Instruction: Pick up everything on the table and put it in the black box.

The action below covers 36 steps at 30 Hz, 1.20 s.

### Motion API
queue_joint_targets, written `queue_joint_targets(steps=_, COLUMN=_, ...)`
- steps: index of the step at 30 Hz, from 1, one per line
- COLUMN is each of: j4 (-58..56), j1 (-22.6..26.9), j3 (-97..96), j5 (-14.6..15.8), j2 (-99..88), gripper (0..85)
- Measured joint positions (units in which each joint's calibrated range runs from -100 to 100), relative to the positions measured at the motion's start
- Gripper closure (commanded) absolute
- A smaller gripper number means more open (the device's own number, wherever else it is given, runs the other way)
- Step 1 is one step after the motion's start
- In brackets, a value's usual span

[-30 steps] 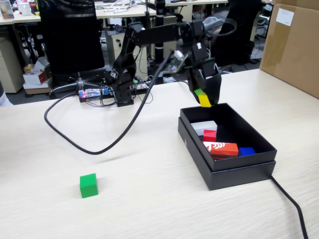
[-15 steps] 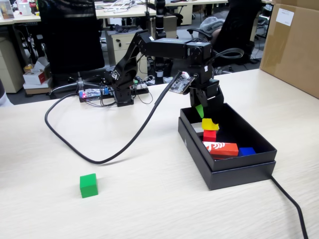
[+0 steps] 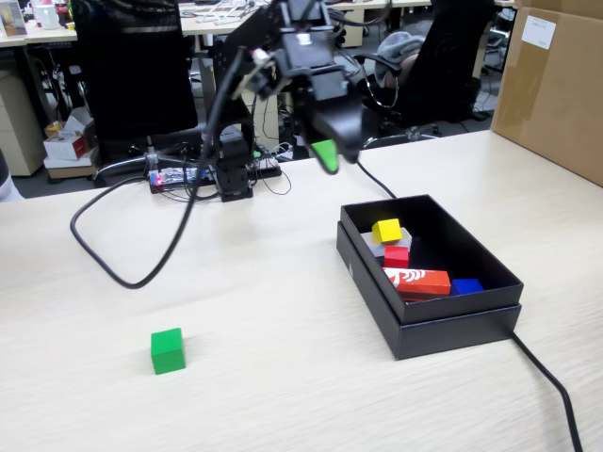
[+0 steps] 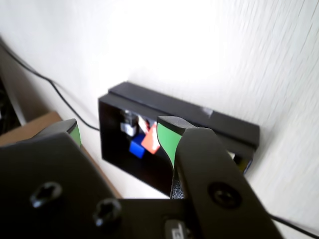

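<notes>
The yellow cube (image 3: 386,230) lies inside the black box (image 3: 452,325), on top of a white block. Just below it in the box is the red cube (image 3: 397,255). The green cube (image 3: 168,350) stands alone on the table (image 3: 283,377) at the front left. My gripper (image 3: 332,151) hangs high above the table, left of the box and behind it, open and empty. In the wrist view the gripper (image 4: 119,137) shows its green pads (image 4: 167,139) wide apart, with the black box (image 4: 189,110) seen between them from above.
The box also holds a red-and-white carton (image 3: 417,280) and a blue block (image 3: 465,285). A big brown carton (image 3: 556,85) stands at the back right. A black cable (image 3: 122,268) loops over the left table, another (image 3: 551,381) runs off at the front right. The arm's base (image 3: 231,174) sits at the back.
The yellow cube left the gripper and now rests in the box. The arm rose and swung left, away from above the box.
</notes>
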Motion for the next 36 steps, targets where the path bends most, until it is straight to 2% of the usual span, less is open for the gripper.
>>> queue_joint_targets(steps=2, j4=-0.08, j1=-3.61, j3=1.73, j5=-1.81, j2=1.55, gripper=48.5)
queue_joint_targets(steps=3, j4=-0.08, j1=-3.76, j3=1.92, j5=-1.90, j2=1.68, gripper=46.8)
queue_joint_targets(steps=8, j4=-0.08, j1=-10.99, j3=3.74, j5=-6.35, j2=12.69, gripper=46.0)
queue_joint_targets(steps=14, j4=0.85, j1=-15.09, j3=3.74, j5=-8.89, j2=24.21, gripper=43.0)
queue_joint_targets(steps=21, j4=7.51, j1=-17.63, j3=6.66, j5=-11.53, j2=39.22, gripper=43.0)
queue_joint_targets(steps=36, j4=7.67, j1=-18.61, j3=10.59, j5=-12.45, j2=50.49, gripper=42.6)
